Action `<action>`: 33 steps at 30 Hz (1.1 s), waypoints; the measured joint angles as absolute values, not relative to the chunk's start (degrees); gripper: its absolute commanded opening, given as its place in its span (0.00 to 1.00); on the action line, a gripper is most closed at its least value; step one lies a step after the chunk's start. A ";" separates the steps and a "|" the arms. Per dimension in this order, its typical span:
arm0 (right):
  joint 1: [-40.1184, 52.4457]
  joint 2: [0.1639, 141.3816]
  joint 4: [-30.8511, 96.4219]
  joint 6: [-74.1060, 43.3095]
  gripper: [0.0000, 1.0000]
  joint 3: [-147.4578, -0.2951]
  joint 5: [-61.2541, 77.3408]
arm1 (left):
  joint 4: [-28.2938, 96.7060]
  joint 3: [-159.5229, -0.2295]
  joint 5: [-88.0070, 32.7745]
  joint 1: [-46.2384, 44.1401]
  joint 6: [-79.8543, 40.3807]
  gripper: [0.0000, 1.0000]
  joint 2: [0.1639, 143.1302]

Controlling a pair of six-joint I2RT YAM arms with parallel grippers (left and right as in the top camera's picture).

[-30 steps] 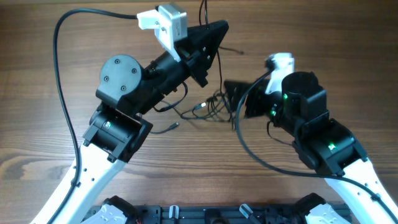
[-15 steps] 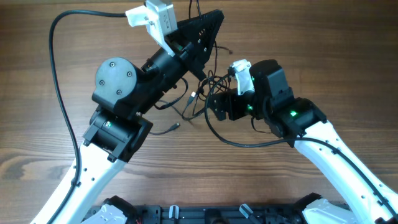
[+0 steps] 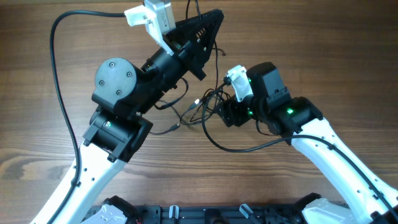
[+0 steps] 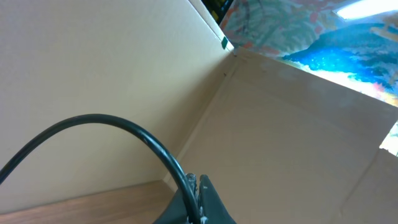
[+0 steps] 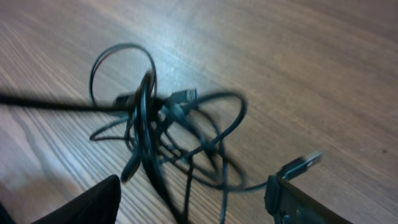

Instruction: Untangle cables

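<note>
The cables (image 3: 208, 99) are a small tangle of thin black cords hanging above the wooden table between the two arms. One loose plug end (image 3: 176, 125) lies to the tangle's left. My left gripper (image 3: 217, 17) is raised above the table's far side and is shut on one thin black cord, which runs in an arc into its closed fingertips (image 4: 198, 186). My right gripper (image 3: 219, 109) is open, low over the table at the tangle's right side. In the right wrist view the tangle (image 5: 168, 118) lies just ahead of and between its spread fingers (image 5: 193, 196). A silver-tipped plug (image 5: 303, 163) lies by the right finger.
The left arm's thick black cable (image 3: 57, 68) arcs over the table's left side. The right arm's own cable (image 3: 231, 147) loops low in front of the tangle. A cardboard wall (image 4: 280, 112) stands beyond the table's far edge.
My right arm has swung left up to the tangle, with the open gripper now at it. The tangle's loops have shifted. The left gripper rose slightly and moved left with its cord.
</note>
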State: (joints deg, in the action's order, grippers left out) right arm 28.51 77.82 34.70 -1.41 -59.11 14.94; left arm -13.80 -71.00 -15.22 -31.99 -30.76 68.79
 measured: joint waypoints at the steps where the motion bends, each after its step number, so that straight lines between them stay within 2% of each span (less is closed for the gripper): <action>1: 28.51 78.78 34.70 -1.21 0.35 -59.11 15.31 | -13.80 -71.00 -15.22 -31.99 -30.76 0.04 68.79; 3: 28.51 80.18 34.65 -1.26 0.16 -59.11 15.44 | -13.80 -71.00 -15.22 -31.99 -30.79 0.04 68.79; 5: 28.51 80.47 34.15 -2.61 0.04 -59.09 15.44 | -13.78 -71.00 -15.16 -31.99 -30.79 0.04 68.79; 9: 28.51 80.47 35.09 -7.81 0.04 -59.11 11.70 | -11.84 -71.00 -11.81 -31.88 -30.76 0.04 68.79; 13: 26.52 80.47 42.65 -22.76 0.04 -59.00 -5.37 | -9.61 -71.00 -9.41 -26.15 -30.76 0.04 67.44; 19: 25.12 80.47 40.62 -28.99 0.04 -59.00 -8.64 | -10.20 -71.00 -7.62 -19.07 -31.90 0.04 61.60; 25: 25.12 80.47 37.23 -31.94 0.04 -59.00 -4.03 | -18.50 -71.00 -7.35 -15.90 -42.00 0.04 61.49; 28: 25.12 80.47 37.47 -32.69 0.04 -59.00 -3.57 | -26.15 -70.98 -7.66 -15.90 -43.44 0.04 61.49; 31: 25.12 80.47 40.56 -38.46 0.04 -59.00 -5.87 | -33.15 -71.05 -7.79 -15.90 -45.69 0.04 61.30; 33: 25.12 80.47 41.34 -40.38 0.04 -59.00 -6.98 | -33.43 -71.05 -7.29 -15.90 -46.41 0.04 61.23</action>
State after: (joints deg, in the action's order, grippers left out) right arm 25.12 80.47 41.34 -40.38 -59.00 -6.98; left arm -33.43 -71.05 -7.29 -15.90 -46.41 61.23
